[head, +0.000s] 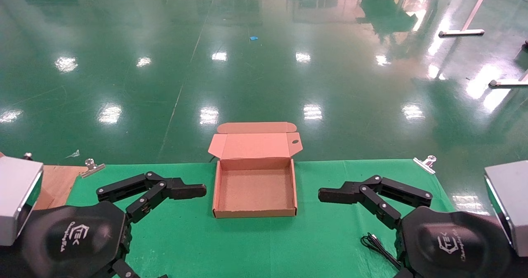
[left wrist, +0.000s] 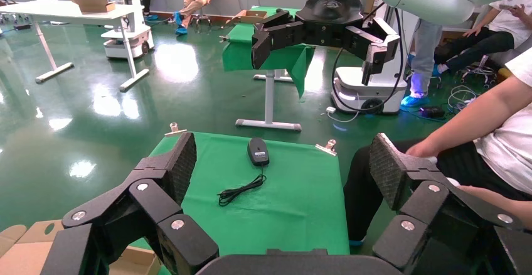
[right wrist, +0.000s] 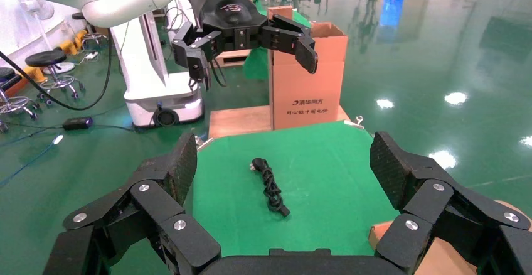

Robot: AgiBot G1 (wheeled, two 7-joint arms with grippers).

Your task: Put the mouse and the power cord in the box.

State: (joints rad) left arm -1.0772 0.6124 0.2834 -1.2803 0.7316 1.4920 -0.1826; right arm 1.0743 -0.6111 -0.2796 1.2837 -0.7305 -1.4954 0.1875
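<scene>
While one box [head: 255,187] sits lid-up, empty, at bench [head: 313,236] far-centre, two tools flank it: left tool [head: 187,190] and right tool [head: 336,195], both released, fingers spread, holding nothing. One mouse [left wrist: 258,151], thin cable bunched beside it, lies on right side. One power cord [right wrist: 269,186] lies bunched on left side.

Bright, even overhead light fills all three views. The glossy green floor [head: 264,63] throws back rows of white ceiling-lamp glare, with larger washed-out patches toward the head view's upper right. The matte green cloth [head: 255,245] stays glare-free, and the open brown cardboard box [head: 255,214] casts only a faint, soft shadow. Focus is sharp throughout; straight lines bow slightly near the wrist views' edges.
</scene>
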